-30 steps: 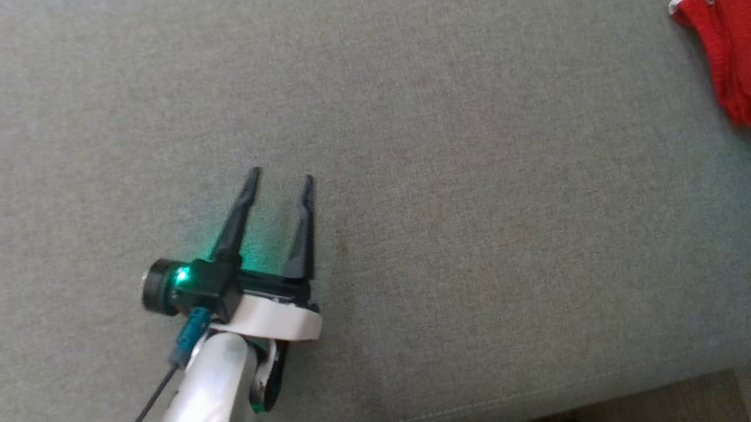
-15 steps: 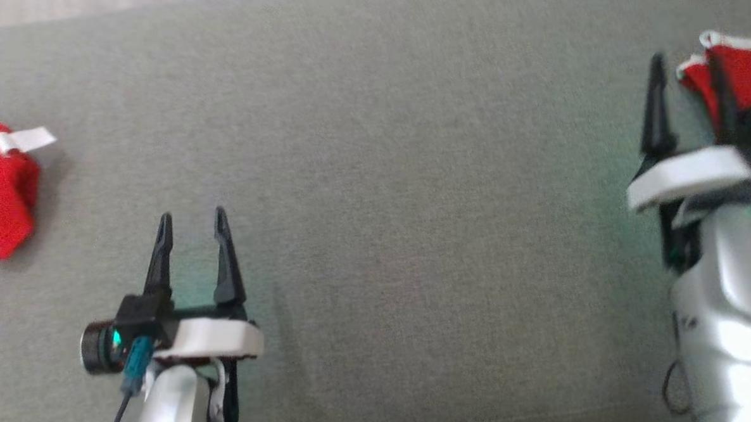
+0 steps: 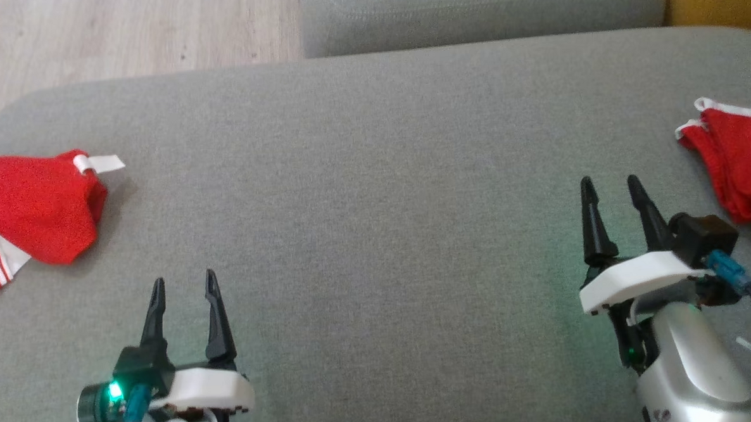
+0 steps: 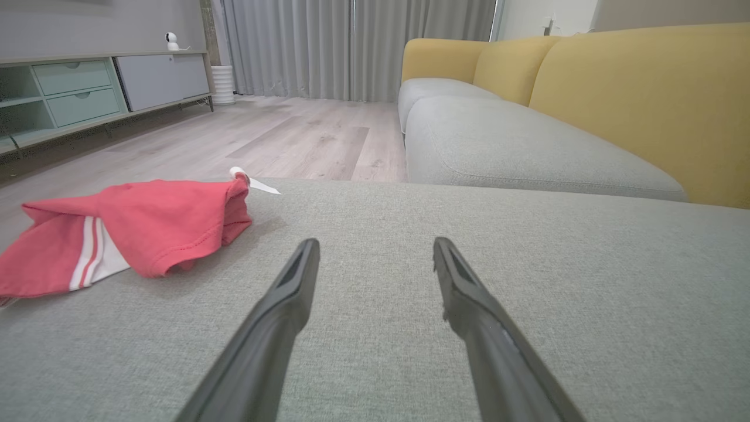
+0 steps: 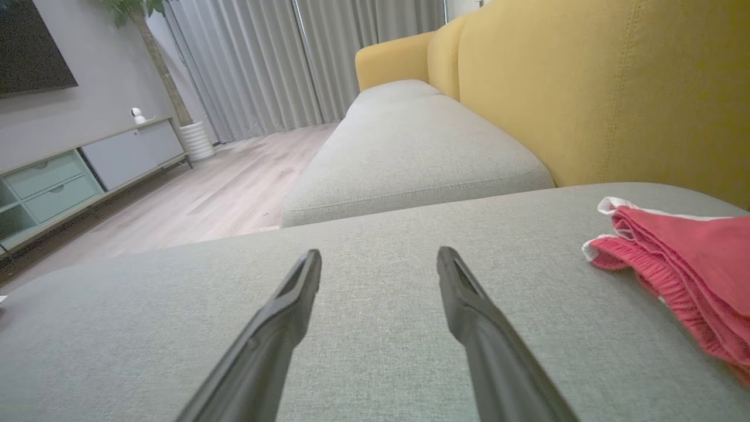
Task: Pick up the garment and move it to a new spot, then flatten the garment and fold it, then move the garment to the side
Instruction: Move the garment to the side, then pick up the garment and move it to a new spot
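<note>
Grey sofa cushion (image 3: 374,173) holds a red garment (image 3: 33,207) at its left edge and another garment (image 3: 744,163) at its right. Left gripper (image 3: 182,292) and right gripper (image 3: 609,191) hover empty, fingers apart. Pick-up seems not begun; next, one must reach and pinch cloth.

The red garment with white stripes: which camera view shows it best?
The left wrist view: the striped garment lies nearly whole there, with its white stripes and white tag plain. The head view cuts it off at the picture's left edge. The right wrist view faces the other red garment instead.
</note>
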Motion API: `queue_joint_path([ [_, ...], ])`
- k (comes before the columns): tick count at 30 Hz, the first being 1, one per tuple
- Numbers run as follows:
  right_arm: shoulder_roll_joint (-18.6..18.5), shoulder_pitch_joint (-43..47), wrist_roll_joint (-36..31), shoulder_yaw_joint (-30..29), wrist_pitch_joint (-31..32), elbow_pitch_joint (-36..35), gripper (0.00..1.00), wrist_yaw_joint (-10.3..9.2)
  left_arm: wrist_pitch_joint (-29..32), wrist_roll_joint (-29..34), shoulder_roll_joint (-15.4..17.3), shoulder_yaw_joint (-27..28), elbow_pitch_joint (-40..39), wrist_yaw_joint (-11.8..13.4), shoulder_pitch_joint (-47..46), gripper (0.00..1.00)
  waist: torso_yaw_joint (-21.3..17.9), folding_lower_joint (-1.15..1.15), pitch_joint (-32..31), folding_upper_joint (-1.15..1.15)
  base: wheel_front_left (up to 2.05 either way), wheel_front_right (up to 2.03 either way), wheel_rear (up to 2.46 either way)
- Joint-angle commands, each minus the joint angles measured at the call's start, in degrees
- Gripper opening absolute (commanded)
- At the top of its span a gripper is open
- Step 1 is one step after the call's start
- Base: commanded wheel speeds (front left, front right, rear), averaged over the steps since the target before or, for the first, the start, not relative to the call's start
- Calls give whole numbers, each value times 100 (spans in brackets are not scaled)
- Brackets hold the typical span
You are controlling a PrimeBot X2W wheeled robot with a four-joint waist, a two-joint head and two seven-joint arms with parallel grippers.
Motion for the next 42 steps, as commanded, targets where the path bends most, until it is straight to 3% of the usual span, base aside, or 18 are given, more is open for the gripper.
queue_joint_path([
  [1,22,-84,45,182,-63,-175,100,22,-29,46,36,200,-151,38,-80,100,-16,1,-98,0,0,0,0],
  [11,22,280,99,415,-63,-172,100,22,-29,127,36,394,-201,12,178,100,-83,1,-414,0,0,0,0],
  [23,22,271,138,543,-63,-183,100,22,-29,159,36,420,-204,-28,124,100,17,1,-373,0,0,0,0],
  [28,22,179,127,665,-63,-159,100,22,-29,191,36,491,-157,-61,-52,100,253,1,-329,0,0,0,0],
  [42,22,-55,575,1184,-63,-67,100,22,-29,59,36,577,323,-169,-484,100,1590,1,-233,0,0,0,0],
])
